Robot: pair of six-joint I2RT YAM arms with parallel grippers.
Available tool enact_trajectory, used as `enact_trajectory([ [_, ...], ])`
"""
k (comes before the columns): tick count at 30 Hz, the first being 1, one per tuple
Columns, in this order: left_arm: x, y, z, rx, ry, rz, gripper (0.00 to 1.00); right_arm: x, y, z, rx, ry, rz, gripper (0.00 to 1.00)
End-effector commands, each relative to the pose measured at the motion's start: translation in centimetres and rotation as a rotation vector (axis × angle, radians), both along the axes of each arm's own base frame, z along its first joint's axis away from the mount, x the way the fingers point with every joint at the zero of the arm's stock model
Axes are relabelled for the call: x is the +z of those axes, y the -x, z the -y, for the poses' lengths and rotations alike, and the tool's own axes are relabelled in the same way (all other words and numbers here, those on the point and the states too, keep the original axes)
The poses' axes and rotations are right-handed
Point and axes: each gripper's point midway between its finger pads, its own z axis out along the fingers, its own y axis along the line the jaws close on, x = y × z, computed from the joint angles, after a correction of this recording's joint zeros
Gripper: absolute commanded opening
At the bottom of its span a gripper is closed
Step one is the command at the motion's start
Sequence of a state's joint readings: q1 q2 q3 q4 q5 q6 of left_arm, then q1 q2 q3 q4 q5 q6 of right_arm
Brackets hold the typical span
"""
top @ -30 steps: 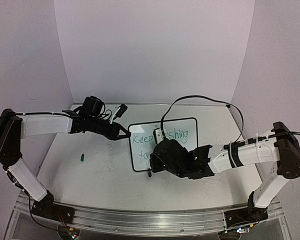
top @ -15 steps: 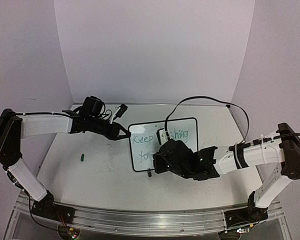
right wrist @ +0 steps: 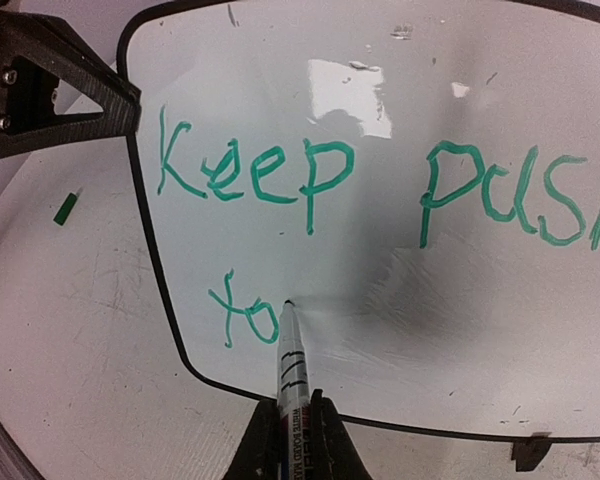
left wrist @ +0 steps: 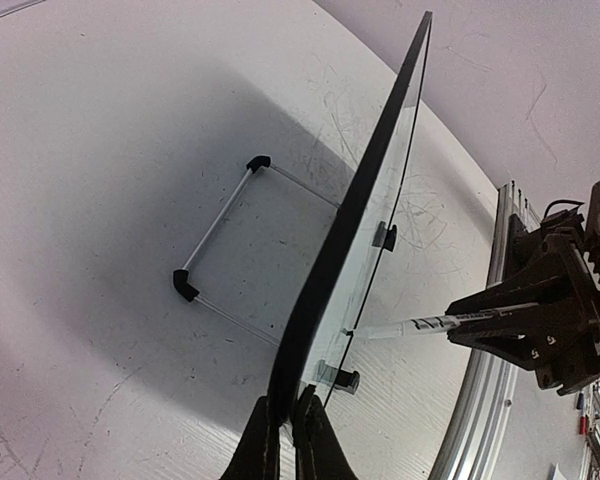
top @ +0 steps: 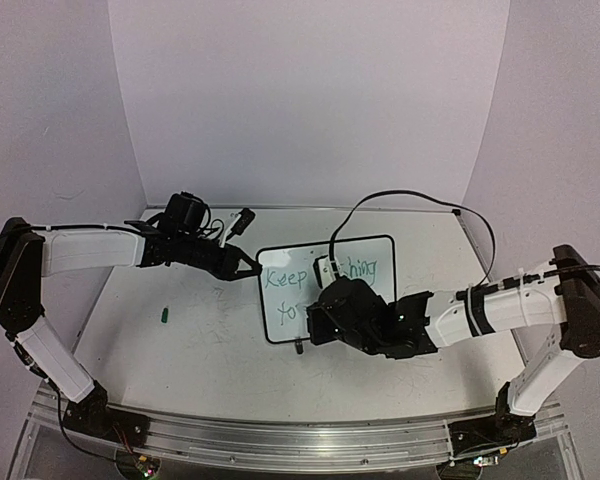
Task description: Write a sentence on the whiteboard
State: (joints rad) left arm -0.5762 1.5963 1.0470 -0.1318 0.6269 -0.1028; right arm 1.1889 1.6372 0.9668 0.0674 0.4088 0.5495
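The whiteboard (top: 375, 250) stands tilted on the table. My left gripper (top: 252, 270) is shut on its left edge, and the left wrist view shows its closed tips (left wrist: 285, 415) clamping the black rim (left wrist: 365, 215). My right gripper (right wrist: 292, 415) is shut on a white marker (right wrist: 290, 355) whose tip touches the board. The sentence in green reads "Keep push" (right wrist: 255, 175) on the upper line and "yo" (right wrist: 242, 312) below, with the tip just right of the "o". In the top view my right gripper (top: 315, 318) covers the board's lower middle.
A green marker cap (top: 165, 315) lies on the table left of the board, and it also shows in the right wrist view (right wrist: 65, 208). The board's wire stand (left wrist: 220, 225) rests behind it. Faint grey scribbles mark the table. A black cable arcs over the board's right side.
My right arm has shifted a little to the right and drawn in, with the marker still on the board's lower line. My left arm has not moved.
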Motion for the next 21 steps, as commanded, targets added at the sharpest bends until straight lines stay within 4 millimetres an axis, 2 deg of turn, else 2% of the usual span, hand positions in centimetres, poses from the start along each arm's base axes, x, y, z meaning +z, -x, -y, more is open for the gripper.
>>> enact_trajectory([
  [1, 1.9, -1.0, -0.1, 0.023, -0.002, 0.077, 0.0, 1.6, -0.8, -1.4, 0.001, -0.046, 0.034, 0.0],
  [11, 1.9, -1.0, -0.1, 0.022, -0.003, 0.077, 0.0, 1.6, -1.1, -0.8, -0.038, -0.036, 0.042, 0.0],
  [21, 1.9, -1.0, -0.1, 0.021, -0.002, 0.075, 0.0, 0.1, -0.1, 0.5, -0.056, -0.016, -0.015, 0.0],
])
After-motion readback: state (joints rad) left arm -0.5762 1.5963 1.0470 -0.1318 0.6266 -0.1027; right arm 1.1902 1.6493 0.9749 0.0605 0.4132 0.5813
